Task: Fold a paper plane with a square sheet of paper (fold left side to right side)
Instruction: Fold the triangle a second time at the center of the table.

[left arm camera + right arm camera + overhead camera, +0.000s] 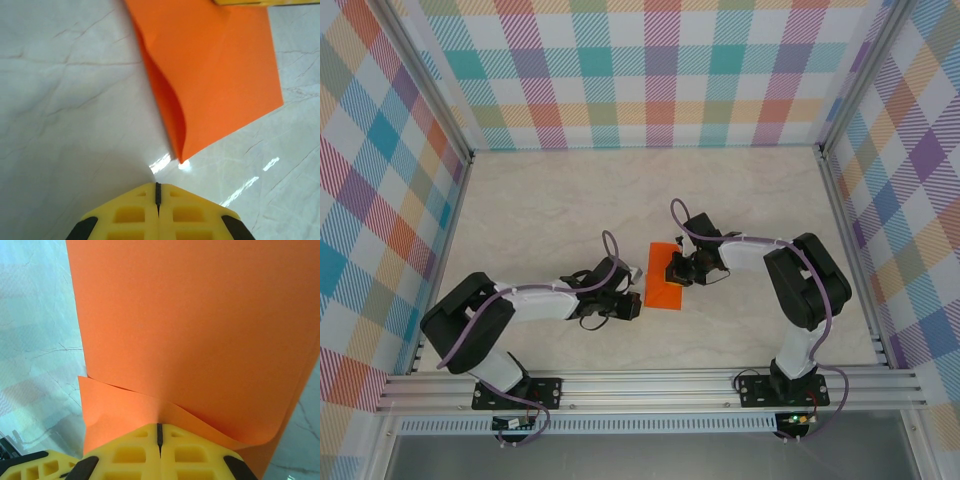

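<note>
- You are looking down on a pale marbled table (540, 220) inside plaid walls (650, 70), with both arms reaching in toward the middle.
- The square sheet of paper (665, 280) lies on the table between the two grippers. It is bright orange and doubled over on itself into a narrower upright rectangle.
- In your left wrist view the fold is loose. The upper layer bows up off the lower one along the folded edge, leaving a shadowed pocket, and one corner points toward the camera.
- Your left gripper (157, 192) has its yellow fingers pressed together with nothing between them. It sits just short of that near corner, apart from the paper.
- Your right gripper (159, 432) sits at the paper's right edge in the overhead view.
- In your right wrist view its fingers are also together, set on the middle part of the sheet. A small pucker in the lower layer runs straight into the seam between them, so the paper looks pinched there.
- Beside those fingers, the upper layer's edge curls up.
</note>
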`<state>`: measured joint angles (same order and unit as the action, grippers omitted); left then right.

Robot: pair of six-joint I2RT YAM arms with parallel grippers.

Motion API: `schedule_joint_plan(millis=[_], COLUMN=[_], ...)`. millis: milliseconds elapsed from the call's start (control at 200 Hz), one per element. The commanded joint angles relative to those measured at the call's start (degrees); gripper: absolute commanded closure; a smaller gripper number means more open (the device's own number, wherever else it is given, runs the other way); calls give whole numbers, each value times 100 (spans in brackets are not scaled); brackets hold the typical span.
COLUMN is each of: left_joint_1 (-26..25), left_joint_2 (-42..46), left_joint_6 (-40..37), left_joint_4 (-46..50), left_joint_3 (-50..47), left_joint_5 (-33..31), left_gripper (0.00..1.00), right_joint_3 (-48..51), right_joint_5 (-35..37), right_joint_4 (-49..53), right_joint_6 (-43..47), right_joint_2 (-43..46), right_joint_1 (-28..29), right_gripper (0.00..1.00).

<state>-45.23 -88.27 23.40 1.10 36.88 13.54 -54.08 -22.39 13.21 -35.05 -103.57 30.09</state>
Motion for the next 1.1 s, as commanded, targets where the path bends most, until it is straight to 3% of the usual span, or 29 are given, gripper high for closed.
schedule_joint_plan(millis=[0,245,620,1095], left_joint_1=[103,108,254,276], left_joint_2=[406,379,-604,-1069], left_joint_6=[16,-65,-206,-254], left_joint_4=[446,86,-42,90], left_joint_3=[-27,426,900,873], left_joint_5=[289,1035,934,624], left_gripper=[100,98,99,100], right_joint_3=[14,3,-6,-32], right_joint_5=[464,455,455,377], right_joint_4=[494,497,511,441], right_joint_6=[130,138,147,156], right_joint_2=[-115,-123,-121,55], right_joint_1=[-61,-59,-55,-51], right_gripper=[95,95,95,94])
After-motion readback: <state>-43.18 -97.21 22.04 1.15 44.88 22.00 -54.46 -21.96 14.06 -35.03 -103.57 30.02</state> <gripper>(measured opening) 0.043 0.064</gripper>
